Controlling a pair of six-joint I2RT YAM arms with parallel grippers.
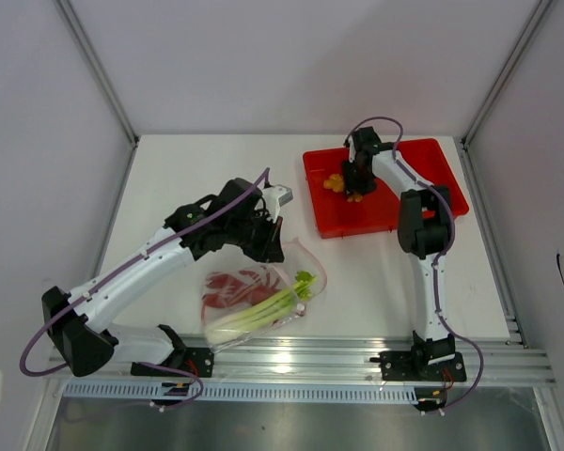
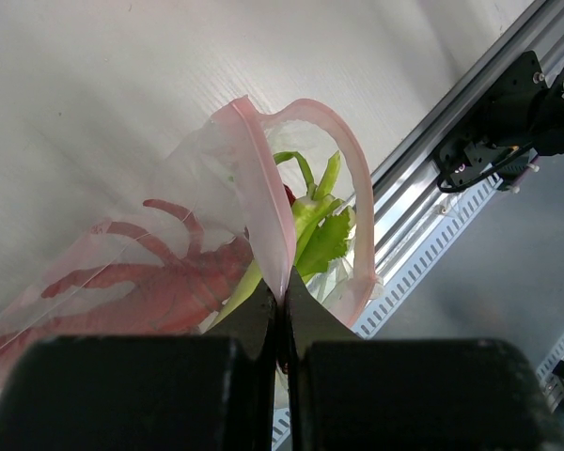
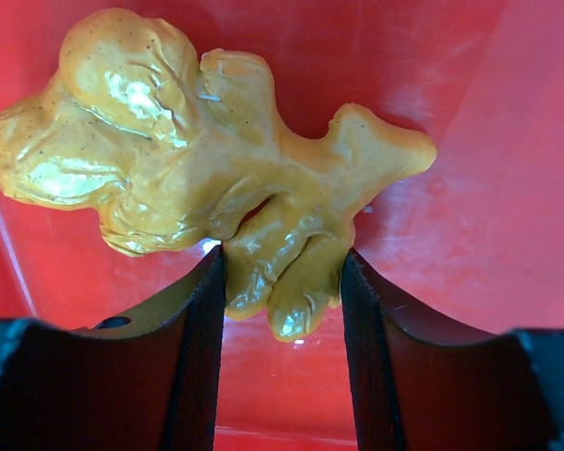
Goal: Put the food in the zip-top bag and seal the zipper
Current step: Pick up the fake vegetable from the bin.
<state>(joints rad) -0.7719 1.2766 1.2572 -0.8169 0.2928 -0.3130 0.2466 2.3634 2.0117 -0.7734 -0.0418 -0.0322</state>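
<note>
The clear zip-top bag point(image 1: 263, 287) lies near the table's front edge. The pale-green stalk point(image 1: 261, 313) and the dark red spiky piece point(image 1: 231, 285) are inside it. My left gripper point(image 1: 274, 246) is shut on the bag's pinkish zipper point(image 2: 261, 174) and holds the mouth open in a loop. The green leaves point(image 2: 324, 240) and the red piece point(image 2: 160, 277) show through the plastic. My right gripper point(image 1: 355, 191) is down in the red tray point(image 1: 423, 193). Its fingers point(image 3: 193, 338) press both sides of the yellow-orange cluster point(image 3: 197, 160).
An aluminium rail point(image 1: 310, 357) runs along the front edge just beyond the bag. The rail point(image 2: 423, 188) also shows in the left wrist view. The red tray floor point(image 3: 470, 188) lies under the cluster. Grey walls close in the table on three sides.
</note>
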